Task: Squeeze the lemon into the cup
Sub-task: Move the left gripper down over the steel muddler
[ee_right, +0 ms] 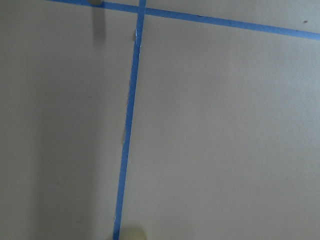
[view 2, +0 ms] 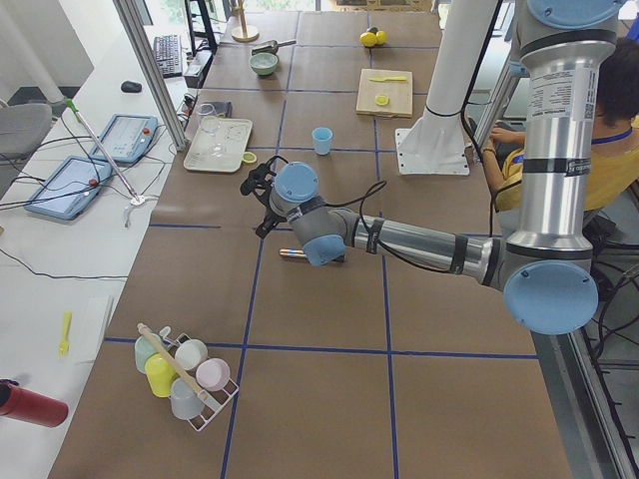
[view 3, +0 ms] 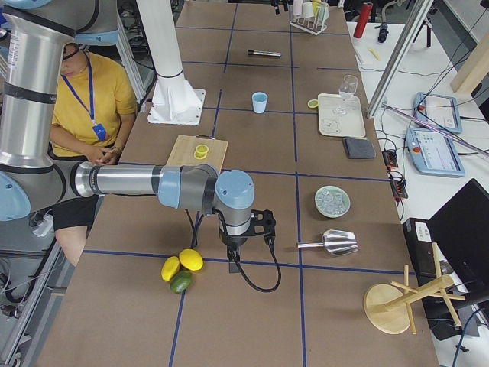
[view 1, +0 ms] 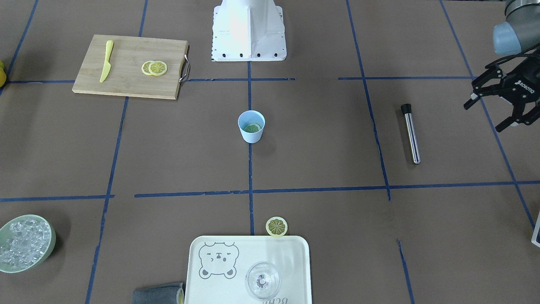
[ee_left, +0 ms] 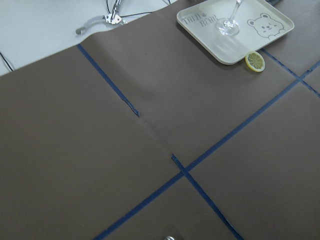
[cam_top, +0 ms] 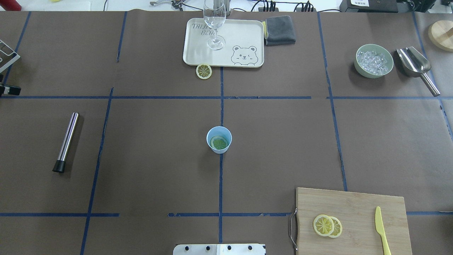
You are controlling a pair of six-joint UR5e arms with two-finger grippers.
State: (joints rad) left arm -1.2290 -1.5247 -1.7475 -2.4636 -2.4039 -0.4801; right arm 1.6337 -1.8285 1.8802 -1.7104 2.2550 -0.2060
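The light-blue cup point(view 1: 251, 134) stands upright at the table's middle, and it also shows in the overhead view point(cam_top: 219, 146). A lemon slice point(view 1: 253, 128) lies flat inside it. Two overlapping lemon slices point(view 1: 155, 68) lie on the wooden cutting board point(view 1: 126, 80). Another lemon slice point(view 1: 276, 226) lies beside the tray's edge. My left gripper point(view 1: 487, 115) is open and empty, far off at the table's side beyond the metal muddler. My right gripper point(view 3: 252, 228) shows only in the exterior right view, far from the cup; it is open.
A yellow knife point(view 1: 106, 61) lies on the board. A metal muddler point(view 1: 411, 133) lies between the cup and my left gripper. A cream tray point(view 1: 211, 253) holds a clear stemmed glass point(view 1: 262, 280). A green bowl of ice point(view 1: 25, 242), a scoop point(cam_top: 416, 65) and a grey cloth point(cam_top: 279, 30) are nearby.
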